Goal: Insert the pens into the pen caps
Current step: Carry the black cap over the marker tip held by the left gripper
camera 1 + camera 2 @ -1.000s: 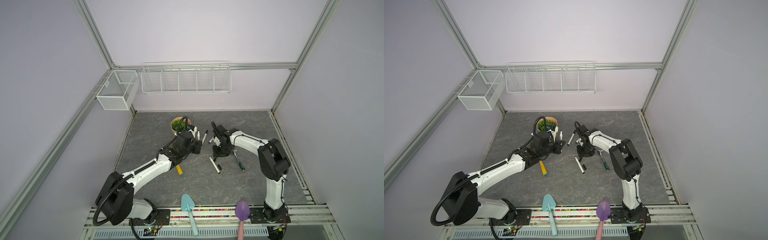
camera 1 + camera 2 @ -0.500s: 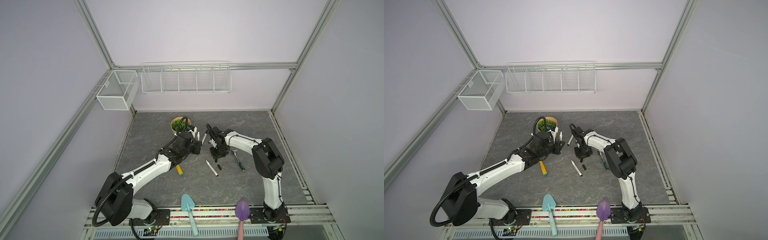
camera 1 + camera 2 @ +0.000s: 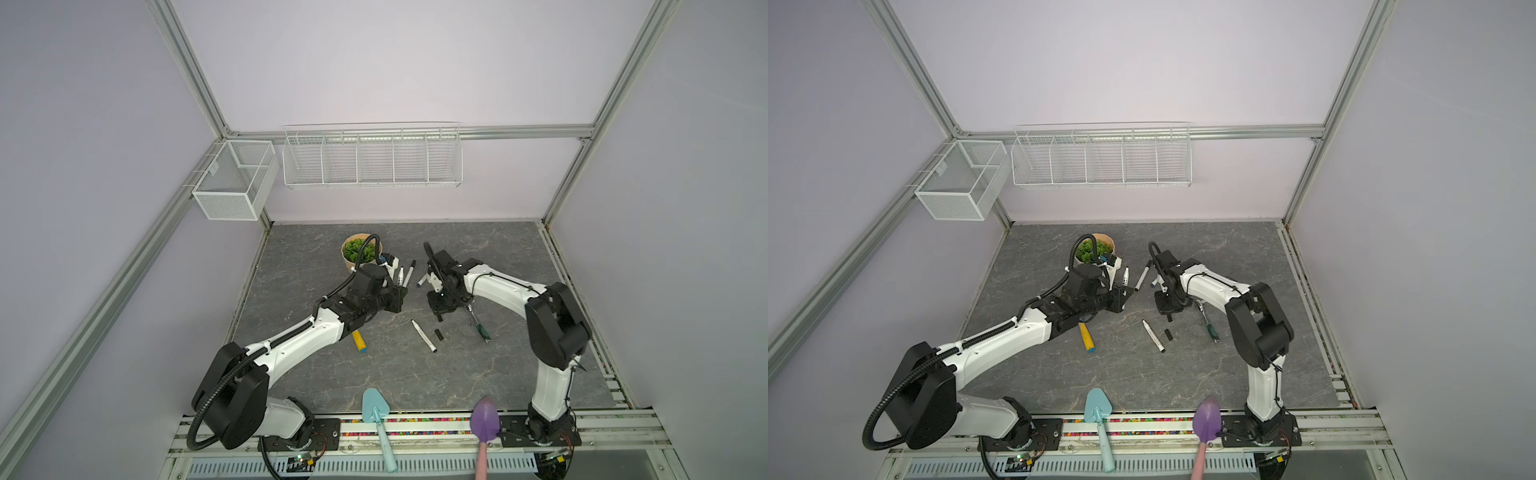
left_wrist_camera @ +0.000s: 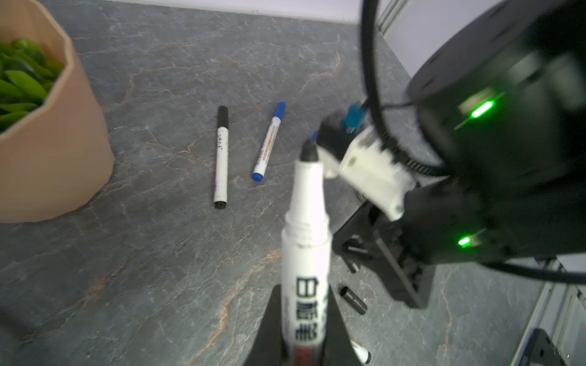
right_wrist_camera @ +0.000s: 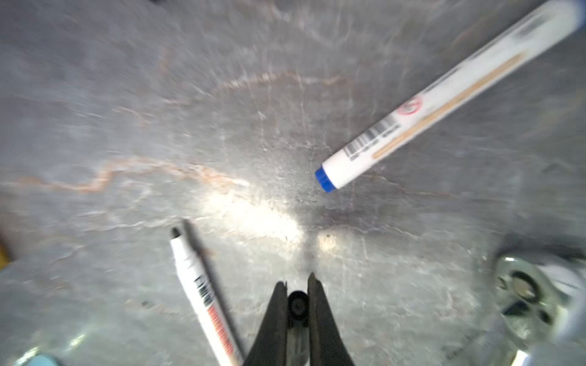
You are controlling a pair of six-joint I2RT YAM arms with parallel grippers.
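My left gripper (image 4: 303,289) is shut on a white pen (image 4: 306,221), whose bare black tip points out ahead of the jaws. In both top views it (image 3: 397,297) hovers left of the right gripper (image 3: 439,316). My right gripper (image 5: 297,285) is shut on a black pen cap (image 5: 298,305), seen end-on between the fingers, low over the table. An uncapped pen (image 3: 424,336) and a loose black cap (image 3: 437,335) lie just in front of it. A black-capped pen (image 4: 221,158) and a blue-capped pen (image 4: 269,141) lie farther back.
A tan pot of green leaves (image 3: 357,251) stands behind the left gripper. A green-handled ratchet tool (image 3: 478,326) lies right of the right gripper. A yellow tool (image 3: 359,340) lies under the left forearm. Two toy shovels (image 3: 376,411) rest at the front rail.
The right gripper's jaws have stayed shut on the black cap, while the arm shifted slightly right. The left arm and its pen have moved slightly right and toward the front.
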